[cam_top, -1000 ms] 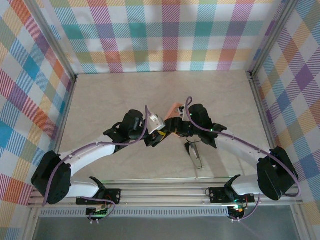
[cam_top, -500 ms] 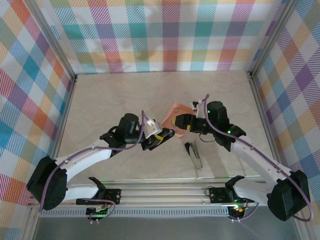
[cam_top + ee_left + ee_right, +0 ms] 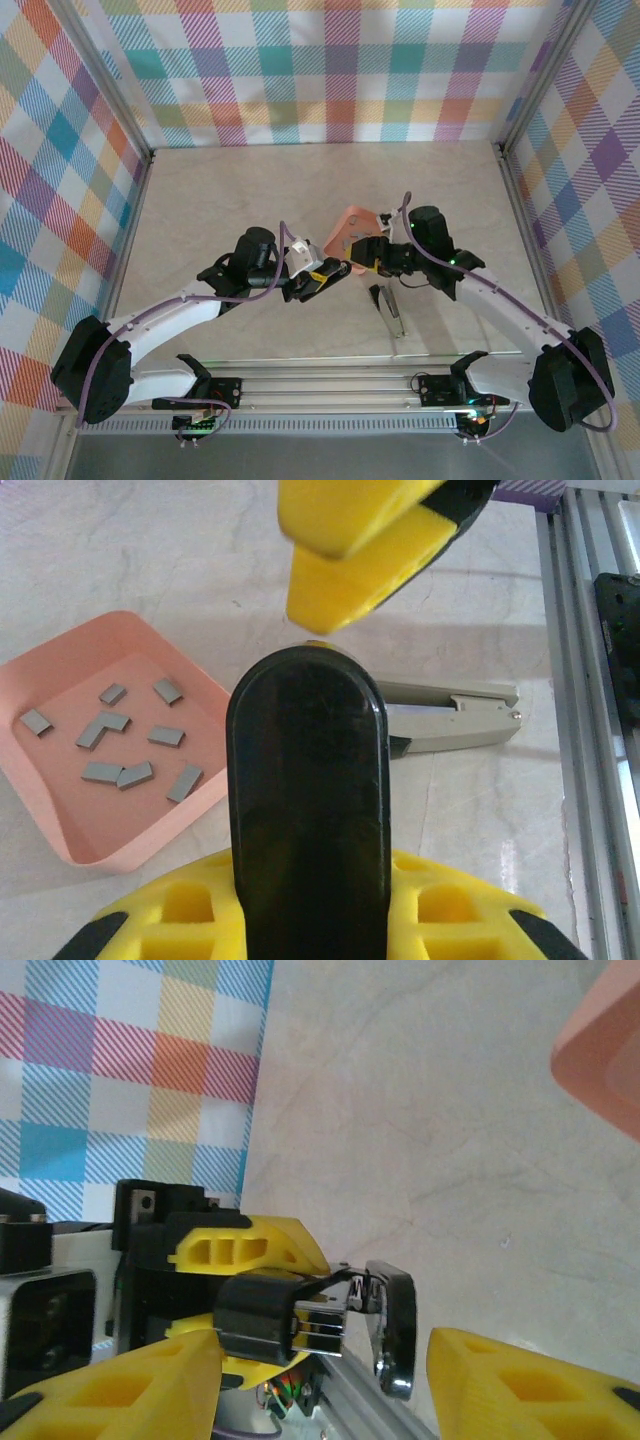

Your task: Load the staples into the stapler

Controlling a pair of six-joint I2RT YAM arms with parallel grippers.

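Note:
My left gripper (image 3: 320, 281) is shut on the stapler (image 3: 305, 760), a black body held up off the table. In the right wrist view the stapler (image 3: 300, 1320) shows end-on, with a chrome front and a black curved arm hanging open. My right gripper (image 3: 363, 257) faces that end, open, its yellow fingers (image 3: 530, 1385) spread wide with nothing between them. The staples (image 3: 130, 742), several small grey strips, lie loose in the salmon-pink tray (image 3: 150, 842), to the left of the stapler in the left wrist view.
A grey hinged tool (image 3: 390, 312) with a dark end lies on the table right of the left gripper and below the right one; it shows in the left wrist view too. The pink tray (image 3: 348, 222) sits just behind both grippers. Aluminium rails (image 3: 330, 385) run along the near edge.
The right gripper pulled away to the right from beside the left gripper, then came back a little toward the stapler's end. The left gripper shifted slightly, still holding the stapler.

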